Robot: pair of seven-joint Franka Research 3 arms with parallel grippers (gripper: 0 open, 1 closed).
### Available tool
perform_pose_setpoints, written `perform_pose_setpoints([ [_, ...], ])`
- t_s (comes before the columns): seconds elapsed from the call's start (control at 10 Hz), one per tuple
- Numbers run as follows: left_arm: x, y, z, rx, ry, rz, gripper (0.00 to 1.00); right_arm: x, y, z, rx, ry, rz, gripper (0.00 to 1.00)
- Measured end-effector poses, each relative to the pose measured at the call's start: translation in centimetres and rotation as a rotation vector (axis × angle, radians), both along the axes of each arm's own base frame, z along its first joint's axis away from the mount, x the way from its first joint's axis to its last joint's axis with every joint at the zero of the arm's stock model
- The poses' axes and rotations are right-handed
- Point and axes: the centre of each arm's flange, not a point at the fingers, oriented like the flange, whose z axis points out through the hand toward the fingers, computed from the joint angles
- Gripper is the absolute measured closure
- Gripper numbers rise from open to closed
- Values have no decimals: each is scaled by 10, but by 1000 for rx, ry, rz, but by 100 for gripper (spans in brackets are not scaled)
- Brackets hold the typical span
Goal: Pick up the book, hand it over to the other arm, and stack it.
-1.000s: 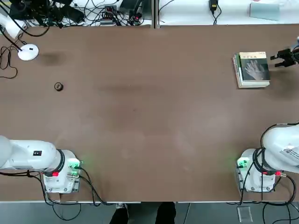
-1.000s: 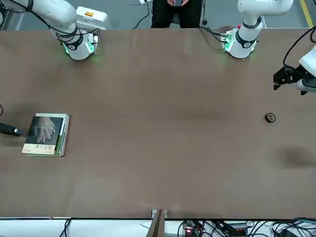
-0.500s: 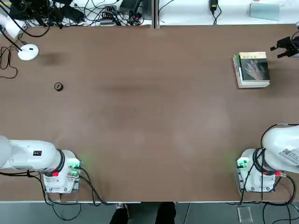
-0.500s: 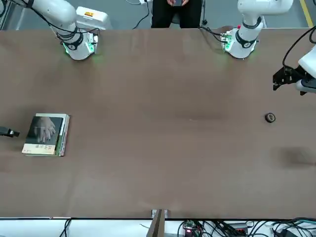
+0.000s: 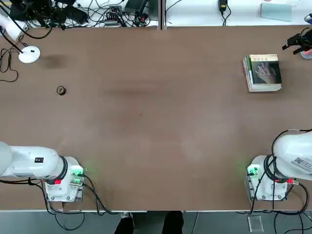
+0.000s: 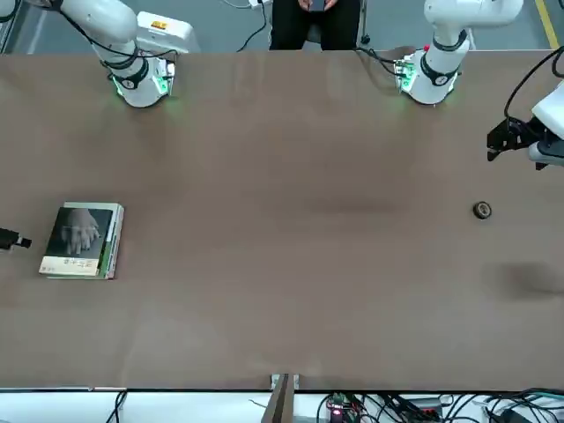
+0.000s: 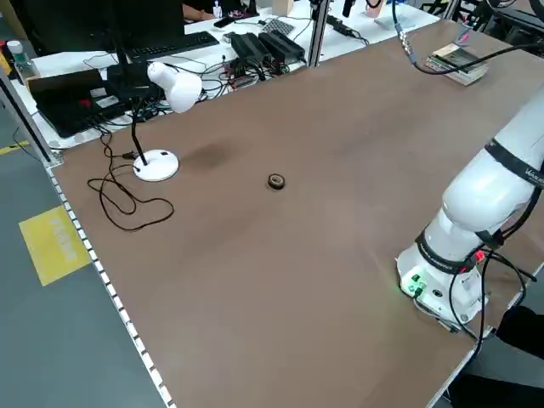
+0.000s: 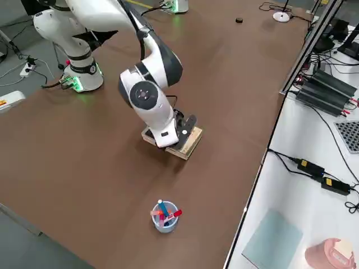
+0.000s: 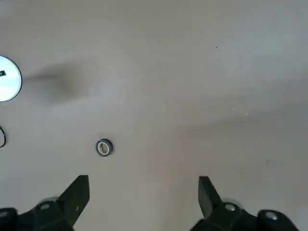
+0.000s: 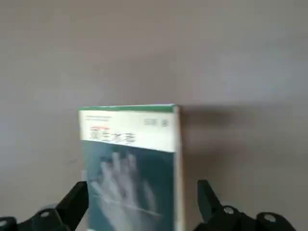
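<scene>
a bare brown table [image 5: 156,122] seen from above. left to right: the left gripper [image 9: 143,202] hangs high, fingers wide and holding nothing, with a lamp base [image 5: 29,54] and a small ring [image 5: 61,90] below it. far across, the book [image 5: 263,72] lies flat on top of a second book, corners roughly matched, so it already sits stacked. the right gripper [image 5: 298,43] hovers just beyond the stack by the table's right edge, fingers wide, empty. this fits a stack just set down or one about to be lifted. plenty of open table lies between the grippers.
</scene>
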Motion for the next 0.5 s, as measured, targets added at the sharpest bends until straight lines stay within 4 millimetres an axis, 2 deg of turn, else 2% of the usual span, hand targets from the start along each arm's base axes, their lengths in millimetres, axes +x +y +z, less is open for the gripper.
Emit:
perform_pose_setpoints([
  [0.5,0,0,0,0,-1,0,0,15,18,19,-220,-34,86,0],
])
